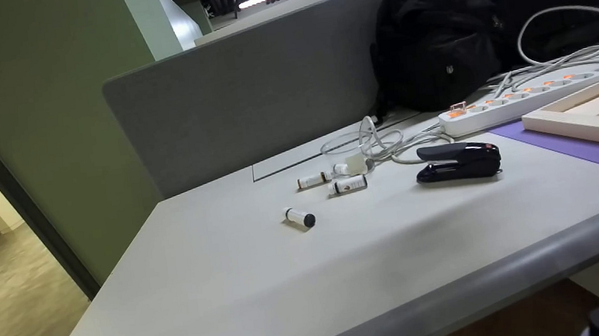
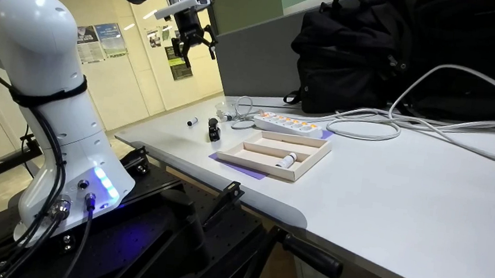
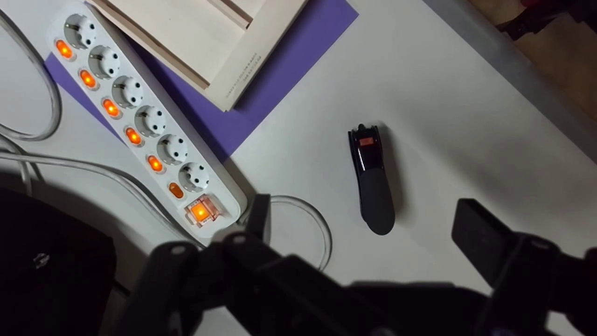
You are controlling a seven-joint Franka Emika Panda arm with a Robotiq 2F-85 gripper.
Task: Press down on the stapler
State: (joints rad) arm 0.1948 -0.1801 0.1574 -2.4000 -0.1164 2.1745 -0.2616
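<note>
black stapler (image 3: 374, 184) just sitting on the counter (image 3: 303, 140) near the white power strip (image 3: 147, 122), Robotiq gripper (image 2: 200, 59) way up above strip level, jaws spread wide, purple sheet (image 3: 268, 88) poking out under that strip

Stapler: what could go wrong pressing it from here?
The gripper is open; lowered like this, its fingers might straddle the narrow stapler instead of pressing it.
Nothing visible braces the stapler on the table, so an off-centre push may slide or tip it.
In the wrist view, a cable loop shows between the power strip and the stapler; the gripper could snag it.
</note>
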